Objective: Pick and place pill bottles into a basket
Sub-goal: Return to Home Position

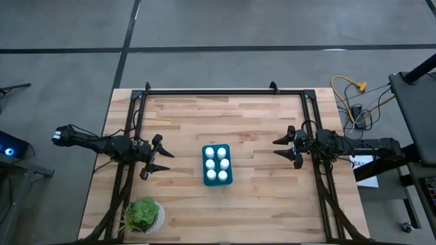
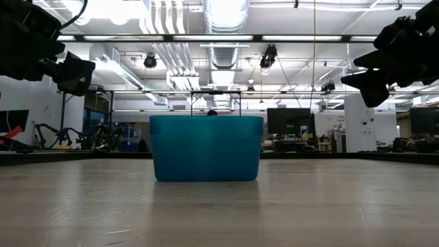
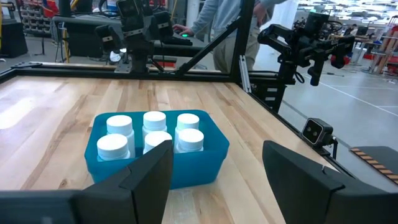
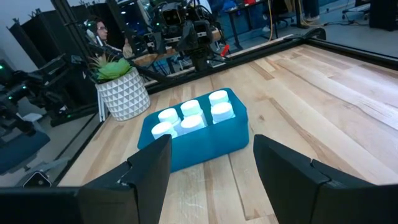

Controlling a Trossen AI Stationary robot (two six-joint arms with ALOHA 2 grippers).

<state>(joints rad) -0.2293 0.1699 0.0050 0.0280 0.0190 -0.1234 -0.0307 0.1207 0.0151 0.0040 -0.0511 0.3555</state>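
Wooden table (image 1: 259, 204) carries every item; I list the hazards from its near edge outward.

Nearest, at the left corner, stands the pot (image 1: 144, 215), close beside the left arm's base struts. I judge that an elbow swing could tip it.

At mid-table the basket (image 2: 206, 147) sits centred, with all six bottles (image 1: 210, 163) upright inside, two by three. The left gripper (image 1: 167, 161) hangs on one side and the right gripper (image 1: 276, 148) on the other. Both are raised off the wood, fingers spread, holding nothing, well apart from the basket. Placement looks complete, and the withdrawal is done too.

- Risk: a descending or inward path would let a spread finger catch the basket wall and shove or spill it.
- Risk: spread fingers could also strike the frame (image 1: 211, 90).

Farthest, a person (image 3: 214, 37) stands just beyond the frame, so I would hold arm travel inside it.
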